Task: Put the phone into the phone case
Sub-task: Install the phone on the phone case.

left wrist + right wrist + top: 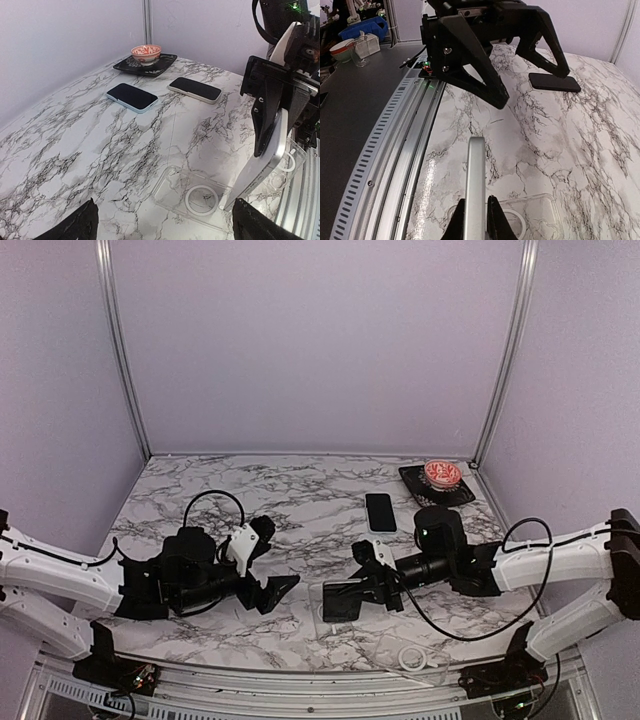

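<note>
The right gripper (366, 589) clamped on the phone (257, 175), phone tilted up on edge, low corner above the clear case (195, 192), lower centre, left gripper (272, 562) spread wide at left.

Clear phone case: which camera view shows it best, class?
Left wrist view: the clear case lies flat, ring visible, the phone tilted above one end. The right wrist view shows only part of it; the top view barely shows it.
</note>
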`<state>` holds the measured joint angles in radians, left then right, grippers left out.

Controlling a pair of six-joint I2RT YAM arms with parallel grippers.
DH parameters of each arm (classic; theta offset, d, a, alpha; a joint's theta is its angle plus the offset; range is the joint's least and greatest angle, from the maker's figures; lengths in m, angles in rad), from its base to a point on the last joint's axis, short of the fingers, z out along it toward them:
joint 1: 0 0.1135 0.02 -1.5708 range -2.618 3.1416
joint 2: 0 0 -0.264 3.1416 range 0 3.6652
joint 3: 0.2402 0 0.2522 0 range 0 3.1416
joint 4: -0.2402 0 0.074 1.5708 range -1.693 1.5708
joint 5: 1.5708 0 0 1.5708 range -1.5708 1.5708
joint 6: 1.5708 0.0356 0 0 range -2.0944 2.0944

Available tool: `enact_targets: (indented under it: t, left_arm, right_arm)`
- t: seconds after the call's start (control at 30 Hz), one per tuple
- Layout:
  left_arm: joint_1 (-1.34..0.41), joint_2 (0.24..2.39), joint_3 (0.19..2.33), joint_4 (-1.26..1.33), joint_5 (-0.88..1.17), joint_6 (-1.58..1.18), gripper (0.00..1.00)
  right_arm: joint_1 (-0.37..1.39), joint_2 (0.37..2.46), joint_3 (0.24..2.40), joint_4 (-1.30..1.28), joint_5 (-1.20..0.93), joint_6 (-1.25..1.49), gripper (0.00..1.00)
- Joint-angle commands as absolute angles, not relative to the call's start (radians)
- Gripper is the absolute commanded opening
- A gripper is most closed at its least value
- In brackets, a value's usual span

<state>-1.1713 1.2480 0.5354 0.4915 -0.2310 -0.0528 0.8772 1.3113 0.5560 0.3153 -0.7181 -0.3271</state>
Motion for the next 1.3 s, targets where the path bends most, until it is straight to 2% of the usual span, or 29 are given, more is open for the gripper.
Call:
enact_targets:
  t: [0.0, 0.07, 0.13, 0.23, 0.27, 0.33, 0.43, 0.63, 0.83, 1.0, 1.27]
  left_arm:
    - [-1.133, 1.338, 0.587, 0.406, -0.313, -0.131, 0.93]
    - [-1.106, 1.386, 0.614, 0.355, -0.321, -0.163, 0.91]
    - [-1.083, 1.436, 0.643, 0.308, -0.323, -0.183, 0.82]
    - [-1.069, 1.515, 0.703, 0.238, -0.297, -0.181, 0.52]
    - [-1.068, 1.540, 0.721, 0.232, -0.274, -0.173, 0.45]
    - [-1.068, 1.580, 0.736, 0.230, -0.203, -0.164, 0.40]
    - [-1.068, 1.660, 0.769, 0.229, -0.153, -0.161, 0.38]
    - [-1.068, 1.778, 0.854, 0.188, -0.098, -0.154, 0.25]
    - [-1.068, 1.795, 0.861, 0.204, -0.112, -0.144, 0.25]
    - [-1.068, 1.817, 0.886, 0.207, -0.130, -0.129, 0.26]
    - [-1.066, 1.865, 0.943, 0.208, -0.133, -0.095, 0.26]
  right_arm:
    - [0.887, 1.361, 0.635, 0.367, -0.779, -0.336, 0.00]
    - [0.897, 1.378, 0.648, 0.335, -0.788, -0.345, 0.00]
    - [0.910, 1.387, 0.660, 0.291, -0.790, -0.362, 0.00]
    - [0.919, 1.396, 0.662, 0.272, -0.784, -0.369, 0.00]
    - [0.918, 1.403, 0.663, 0.269, -0.776, -0.370, 0.00]
    - [0.918, 1.414, 0.677, 0.246, -0.753, -0.376, 0.00]
    - [0.919, 1.424, 0.686, 0.215, -0.741, -0.395, 0.00]
    - [0.919, 1.450, 0.682, 0.244, -0.756, -0.358, 0.00]
    - [0.919, 1.449, 0.597, 0.428, -0.799, -0.277, 0.00]
    - [0.919, 1.447, 0.609, 0.365, -0.797, -0.271, 0.00]
    - [0.918, 1.452, 0.571, 0.412, -0.791, -0.196, 0.00]
